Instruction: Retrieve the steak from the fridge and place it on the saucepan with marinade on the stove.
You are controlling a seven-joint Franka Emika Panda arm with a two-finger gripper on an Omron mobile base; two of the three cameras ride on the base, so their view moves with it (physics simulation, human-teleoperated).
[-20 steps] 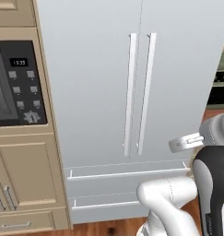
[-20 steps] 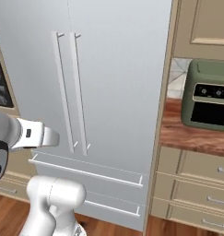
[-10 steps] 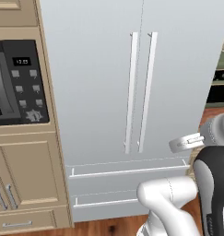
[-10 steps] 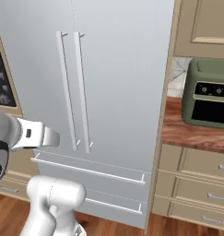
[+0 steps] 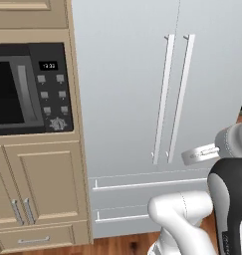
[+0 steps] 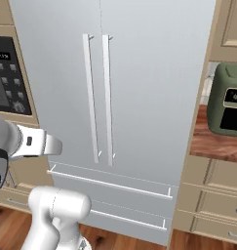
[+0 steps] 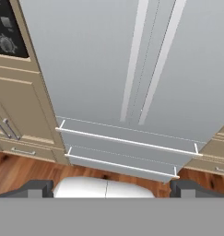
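Hand view: gripper (image 7: 111, 186), jaws spread wide, nothing between them; the two dark tips sit far apart at the lower edge, aimed at the lower front of the fridge (image 7: 109, 69). The hand stands well short of the doors, touching nothing.

Fridge: both doors shut, seam closed from top to bottom. Two white bar handles (image 6: 98, 95) hang side by side along the seam; two drawers (image 7: 125, 154) with horizontal pulls lie below them.

Steak: not to be seen; judged to lie behind the shut doors, shelf unknown.

Step in hand, as judged: approach to a door handle; retrieval not yet begun.

Risks:
- The handles stand close together; jaws this wide could straddle both bars and pull against two doors at once.
- The hand points nearer the drawer pulls than the door bars; a grip there would open a drawer rather than a door.
- A door swinging out could meet the arm or base if they stand within its arc.

Surroundings:
- Microwave (image 5: 28, 89), black, built into tan cabinetry left of the fridge, with cupboard doors (image 5: 40, 187) beneath.
- Toaster oven (image 6: 229, 105), green, on a brown counter (image 6: 215, 144) right of the fridge.
- Wood floor (image 7: 21, 170).

Obstructions: the shut doors alone stand between gripper and steak.
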